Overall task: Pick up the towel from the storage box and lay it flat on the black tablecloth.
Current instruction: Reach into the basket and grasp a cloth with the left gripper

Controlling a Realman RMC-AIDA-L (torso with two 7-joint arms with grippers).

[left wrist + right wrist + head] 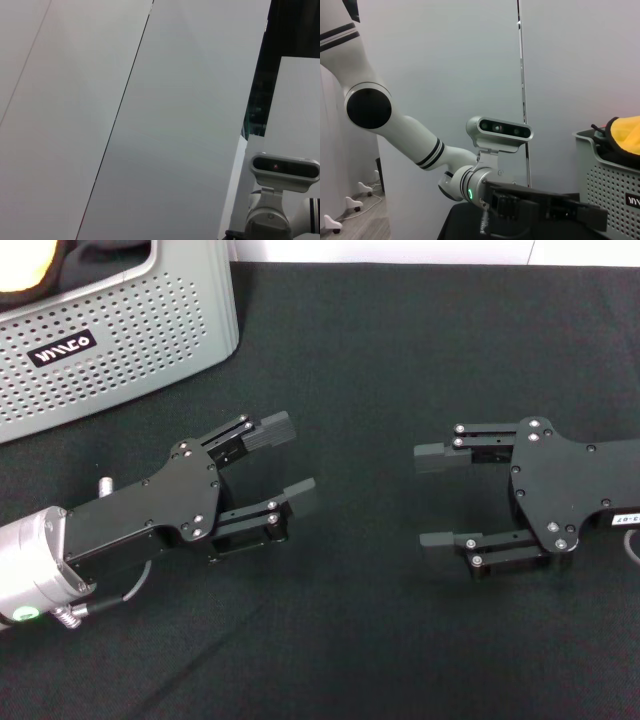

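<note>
The light grey perforated storage box stands at the far left of the black tablecloth. The towel lies bunched inside it, its orange-yellow side and black edging showing at the rim. The box and the towel's yellow side also show in the right wrist view. My left gripper is open and empty, well above the cloth, to the right of and nearer than the box. My right gripper is open and empty, facing it at mid-right.
The left arm and its wrist camera show in the right wrist view. The left wrist view shows only white wall panels and a wrist camera. The tablecloth's far edge runs along the top of the head view.
</note>
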